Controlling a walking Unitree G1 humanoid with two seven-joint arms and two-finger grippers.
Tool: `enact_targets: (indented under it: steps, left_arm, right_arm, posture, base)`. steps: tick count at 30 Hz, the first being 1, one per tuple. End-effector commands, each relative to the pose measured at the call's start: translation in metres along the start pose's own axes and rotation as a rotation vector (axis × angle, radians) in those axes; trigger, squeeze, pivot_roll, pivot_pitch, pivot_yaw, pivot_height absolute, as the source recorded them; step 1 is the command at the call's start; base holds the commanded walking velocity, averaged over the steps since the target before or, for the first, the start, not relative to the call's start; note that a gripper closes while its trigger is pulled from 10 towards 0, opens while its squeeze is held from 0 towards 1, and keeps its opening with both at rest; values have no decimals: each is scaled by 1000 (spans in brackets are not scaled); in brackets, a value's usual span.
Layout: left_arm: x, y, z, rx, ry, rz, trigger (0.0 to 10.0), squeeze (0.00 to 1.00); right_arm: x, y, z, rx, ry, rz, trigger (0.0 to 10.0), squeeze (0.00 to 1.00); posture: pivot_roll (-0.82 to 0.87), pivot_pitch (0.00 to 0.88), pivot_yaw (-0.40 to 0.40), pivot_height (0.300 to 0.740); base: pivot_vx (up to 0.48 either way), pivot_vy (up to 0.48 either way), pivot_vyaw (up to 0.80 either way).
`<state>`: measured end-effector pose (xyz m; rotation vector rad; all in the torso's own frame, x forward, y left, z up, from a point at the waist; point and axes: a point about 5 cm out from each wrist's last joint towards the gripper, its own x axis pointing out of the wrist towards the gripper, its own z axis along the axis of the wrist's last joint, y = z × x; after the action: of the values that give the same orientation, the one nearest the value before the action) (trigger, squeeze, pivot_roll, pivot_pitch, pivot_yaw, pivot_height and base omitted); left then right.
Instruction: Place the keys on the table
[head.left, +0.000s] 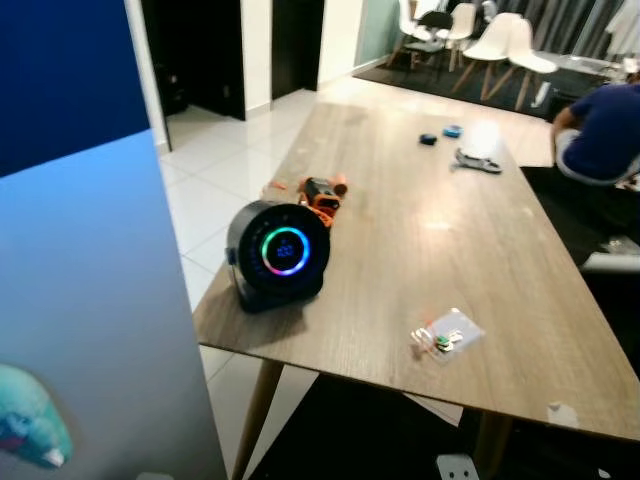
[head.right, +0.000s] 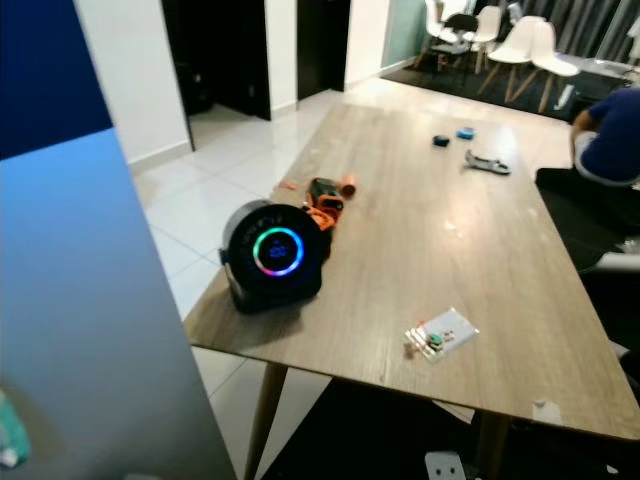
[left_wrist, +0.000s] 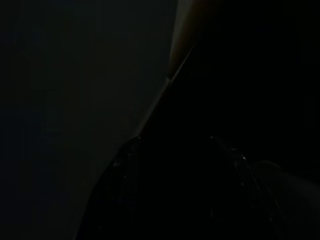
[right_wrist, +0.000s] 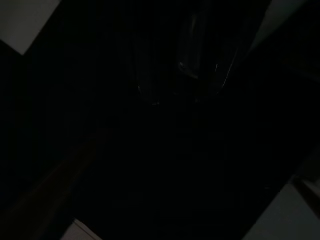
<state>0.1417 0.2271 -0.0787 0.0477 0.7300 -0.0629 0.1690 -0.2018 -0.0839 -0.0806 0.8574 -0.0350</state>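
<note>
Round speaker (head.left: 278, 255) on table (head.left: 420, 240)

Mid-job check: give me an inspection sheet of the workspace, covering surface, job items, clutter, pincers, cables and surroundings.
Surface: wooden table, mostly bare at its middle.
Job's things: small bunch of keys with a clear tag lying flat near the table's near edge.
Clutter: black round speaker with a glowing ring at the near left corner; orange and black tool behind it; small dark items and a grey object at the far end.
Pincers: both wrist views too dark to judge.
Cables: nothing seen.
Surroundings: seated person at the right; white chairs beyond; blue panel close on the left.
</note>
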Motion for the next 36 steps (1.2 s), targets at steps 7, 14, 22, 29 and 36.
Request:
enact_targets:
  steps: [7,14,22,29,36]
  left_arm:
    - [-3,3,-5,-5,16,13,10000,0]
    - [-3,5,-4,-7,11,17,10000,0]
    - [-4,6,-4,-10,6,21,10000,0]
    - [-4,5,-3,-9,2,18,10000,0]
    - [-4,5,-3,-10,-1,18,10000,0]
  right_arm:
    - [-1,2,-4,-31,5,14,10000,0]
    - [-1,3,-4,-41,2,18,10000,0]
    - [-2,5,-2,-49,-18,29,10000,0]
    - [-2,4,-4,-37,-8,24,10000,0]
    - [-2,3,-4,-30,-6,24,10000,0]
  posture:
    - [106,58,-73,740]
    - [106,62,-73,740]
    - [106,62,-74,740]
    - [107,63,-75,740]
    - [107,64,-75,740]
  base:
    - [0,0,564]
    - [0,0,800]
    - [0,0,400]
    - [0,0,0]
    - [0,0,0]
